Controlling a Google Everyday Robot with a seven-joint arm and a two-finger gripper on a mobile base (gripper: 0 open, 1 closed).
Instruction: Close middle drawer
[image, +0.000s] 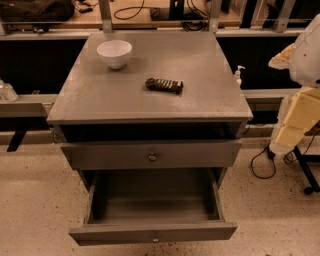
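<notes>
The middle drawer (152, 232) is pulled far out of the grey cabinet (150, 100). It is wide and shallow, with a low flat front and a tiny round knob, and its inside shows empty. Above it, the taller drawer front with a brass knob (152, 157) stands slightly out. My arm hangs at the right edge of the view, and my gripper (281, 140) is at its lower end. It is to the right of the cabinet, well apart from the middle drawer and touching nothing.
A white bowl (114, 52) and a dark snack packet (164, 85) lie on the cabinet top. A pump bottle (239, 75) stands behind the right corner. A black cable (262, 167) and a stand leg (306, 172) lie on the speckled floor at right.
</notes>
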